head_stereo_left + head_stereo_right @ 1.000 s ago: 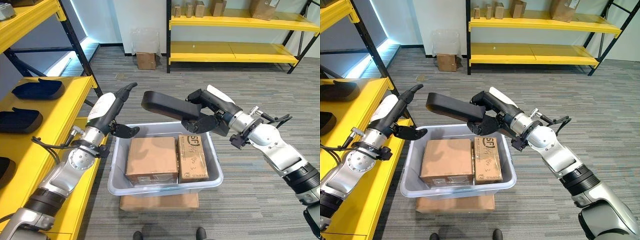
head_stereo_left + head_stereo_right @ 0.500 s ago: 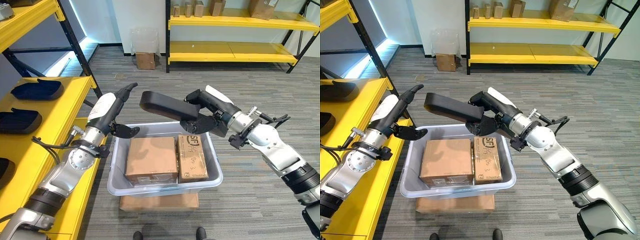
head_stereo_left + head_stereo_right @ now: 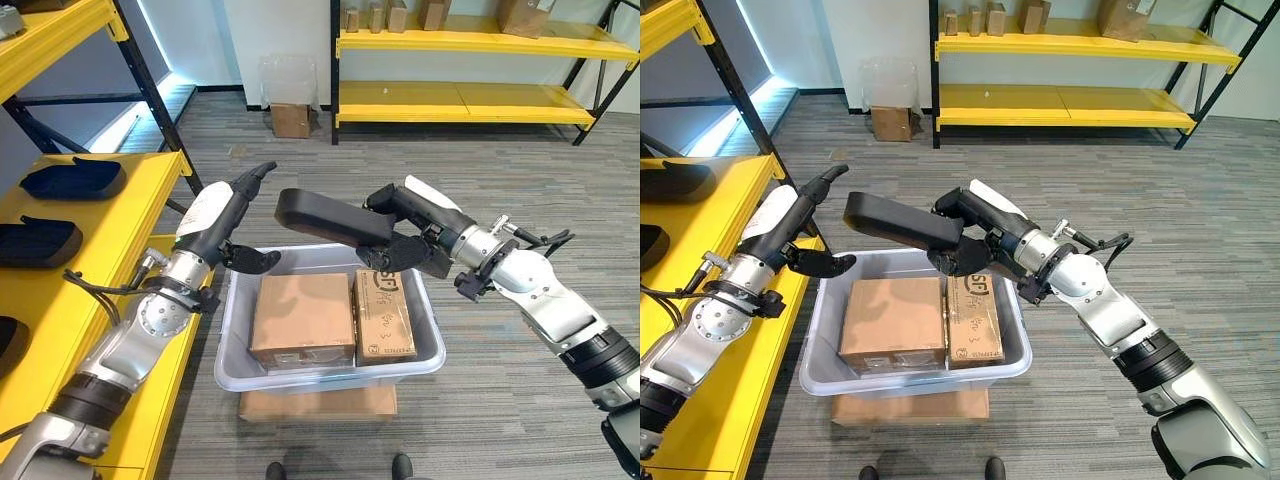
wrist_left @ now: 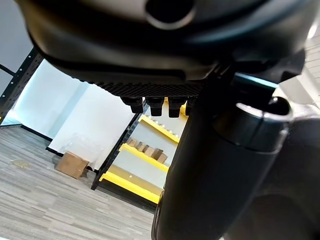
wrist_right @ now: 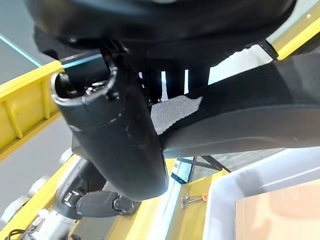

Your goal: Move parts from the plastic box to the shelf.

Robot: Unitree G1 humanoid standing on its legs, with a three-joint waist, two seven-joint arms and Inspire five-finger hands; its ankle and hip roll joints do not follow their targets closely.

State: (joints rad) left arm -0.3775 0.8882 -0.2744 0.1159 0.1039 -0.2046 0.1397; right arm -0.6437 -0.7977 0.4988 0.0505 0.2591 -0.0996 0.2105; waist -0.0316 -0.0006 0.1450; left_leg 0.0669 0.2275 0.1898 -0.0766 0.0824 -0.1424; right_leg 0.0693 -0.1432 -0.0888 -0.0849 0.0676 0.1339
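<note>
A long black moulded part (image 3: pixel 325 216) hangs above the far rim of the clear plastic box (image 3: pixel 428 350), with my right hand (image 3: pixel 415 235) shut on its right end. In the right wrist view the black part (image 5: pixel 260 115) lies pinched between thumb and fingers. My left hand (image 3: pixel 225 225) hovers open at the box's far left corner, fingers straight and raised, a short gap from the part's left end. Two cardboard boxes, a large one (image 3: pixel 304 318) and a narrow one (image 3: pixel 384 312), lie inside the plastic box. The yellow shelf (image 3: pixel 110 225) on the left carries similar black parts (image 3: pixel 75 178).
The plastic box rests on a flat cardboard piece (image 3: pixel 318 402) on the grey floor. A second yellow rack (image 3: pixel 470 100) with small cartons stands far behind. A cardboard box (image 3: pixel 292 120) sits by the back wall. A person's shoes (image 3: pixel 335 470) show at the front edge.
My right hand has carried the black part slightly left, closer to the left hand. The left hand has barely moved.
</note>
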